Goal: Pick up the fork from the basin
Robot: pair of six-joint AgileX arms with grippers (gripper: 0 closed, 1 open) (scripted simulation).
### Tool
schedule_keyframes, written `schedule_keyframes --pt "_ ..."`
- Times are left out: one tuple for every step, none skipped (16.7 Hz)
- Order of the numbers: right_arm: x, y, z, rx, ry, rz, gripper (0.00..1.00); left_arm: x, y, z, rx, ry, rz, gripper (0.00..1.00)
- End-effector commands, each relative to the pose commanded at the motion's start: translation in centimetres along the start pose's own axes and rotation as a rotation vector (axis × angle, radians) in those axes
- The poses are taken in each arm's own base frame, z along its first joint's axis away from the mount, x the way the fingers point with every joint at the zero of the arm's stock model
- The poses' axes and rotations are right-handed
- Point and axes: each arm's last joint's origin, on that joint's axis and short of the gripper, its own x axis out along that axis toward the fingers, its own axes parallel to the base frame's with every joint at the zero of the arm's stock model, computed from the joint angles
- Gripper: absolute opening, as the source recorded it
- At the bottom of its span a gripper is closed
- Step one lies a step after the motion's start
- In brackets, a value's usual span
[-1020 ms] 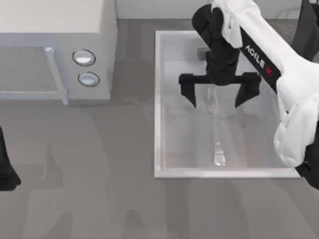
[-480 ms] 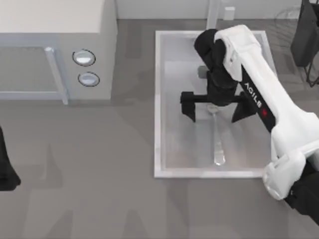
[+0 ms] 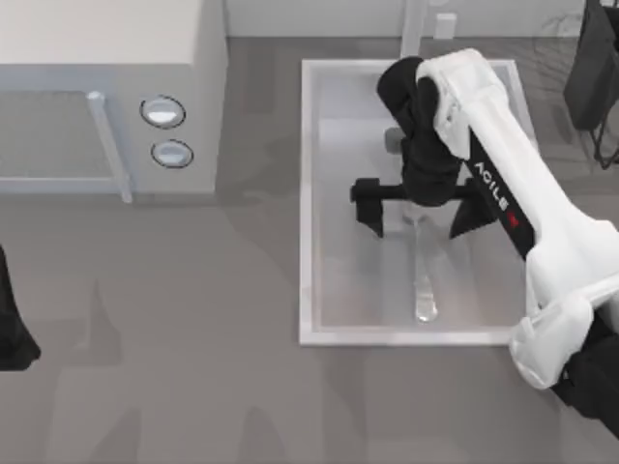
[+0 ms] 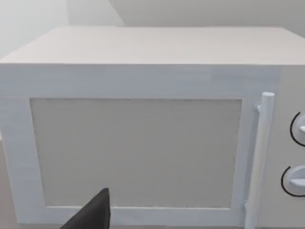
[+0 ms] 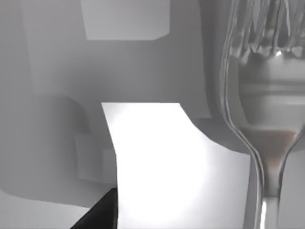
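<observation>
**Sam:** What changed just now?

**Mia:** The right gripper (image 3: 418,205) came down lower into the basin (image 3: 307,193). A second ago it was higher up, and the white arm reached across the far corner of the basin. In the last half second it has hardly moved at all.

**Sam:** What does that mean for the job?

**Mia:** I think the coming-down part is nearly over. Squeezing comes next. The fork (image 3: 422,261) has not been lifted yet. It lies flat on the basin floor, in the same spot as before.

**Sam:** Where in the basin is the fork?

**Mia:** Near the middle. Its round handle end points to the near rim of the basin. Its pointy end sits under the gripper. In the right wrist view the fork (image 5: 267,95) looks very big and close.

**Sam:** Are the fingers closed?

**Mia:** No, they are wide apart, one on each side of the fork, and they grip nothing.

**Sam:** How is the arm standing?

**Mia:** It comes in over the right side of the basin and bends down, with the gripper pointing at the basin floor.

**Sam:** And the other arm?

**Mia:** The left arm is parked far from the basin, facing the microwave (image 4: 143,133).
</observation>
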Motion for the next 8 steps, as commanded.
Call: schedule_keyframes --pt "0.00 0.00 0.00 0.000 0.000 0.000 0.70 0.00 0.00 0.00 0.000 0.000 0.000 1.00" --pt "0.00 0.00 0.00 0.000 0.000 0.000 0.62 0.00 0.00 0.00 0.000 0.000 0.000 1.00" --pt "0.00 0.00 0.00 0.000 0.000 0.000 0.55 0.00 0.00 0.00 0.000 0.000 0.000 1.00" --pt "0.00 0.00 0.00 0.000 0.000 0.000 0.47 0.00 0.00 0.00 0.000 0.000 0.000 1.00" --pt "0.00 0.00 0.00 0.000 0.000 0.000 0.40 0.00 0.00 0.00 0.000 0.000 0.000 1.00" --pt "0.00 0.00 0.00 0.000 0.000 0.000 0.32 0.00 0.00 0.00 0.000 0.000 0.000 1.00" --pt "0.00 0.00 0.00 0.000 0.000 0.000 0.25 0.00 0.00 0.00 0.000 0.000 0.000 1.00" --pt "0.00 0.00 0.00 0.000 0.000 0.000 0.17 0.00 0.00 0.00 0.000 0.000 0.000 1.00"
